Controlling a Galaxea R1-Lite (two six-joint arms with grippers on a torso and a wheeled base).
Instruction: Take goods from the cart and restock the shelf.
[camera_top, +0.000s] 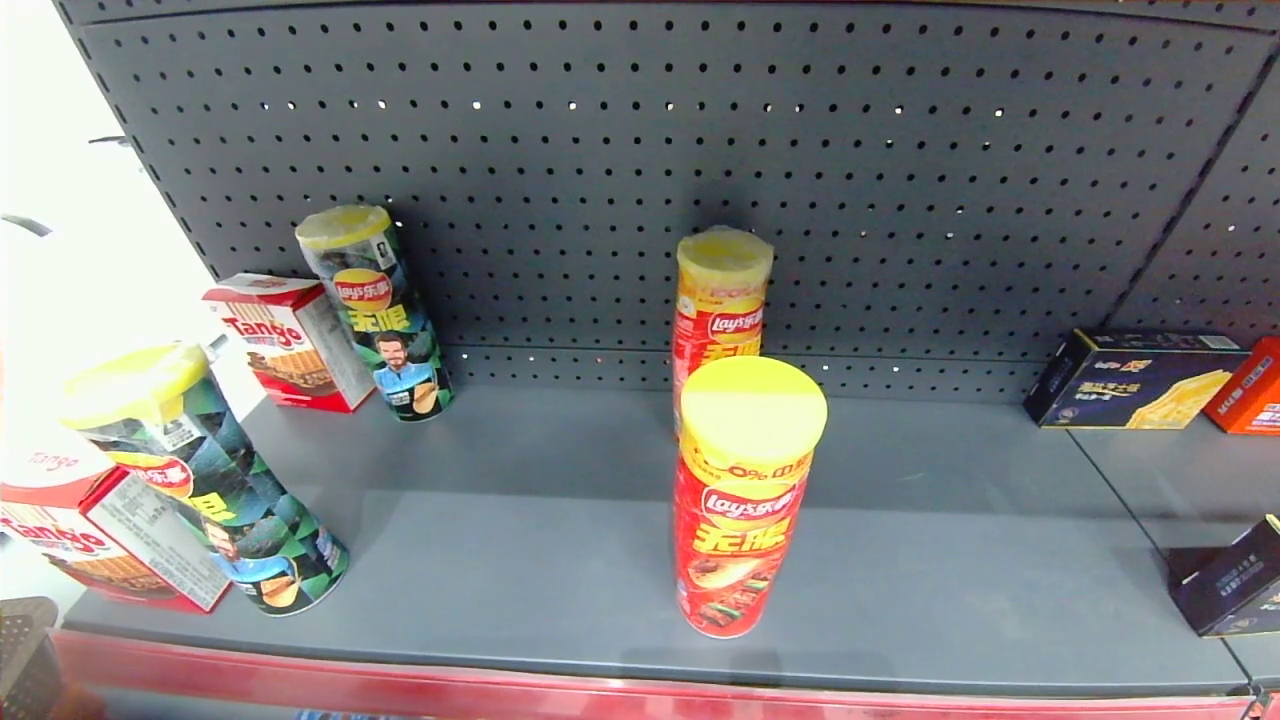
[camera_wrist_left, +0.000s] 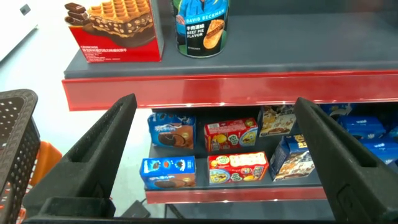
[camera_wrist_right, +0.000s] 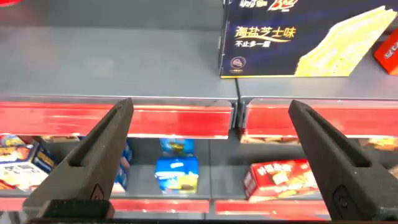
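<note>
Risk of toppling: with left gripper (camera_wrist_left: 214, 102) and right gripper (camera_wrist_right: 211, 104) both gaping empty before the shelf (camera_top: 560, 540), cart (camera_top: 25, 650) at far left, careless placement could knock the tall red can (camera_top: 745, 500) standing near the front lip.
</note>
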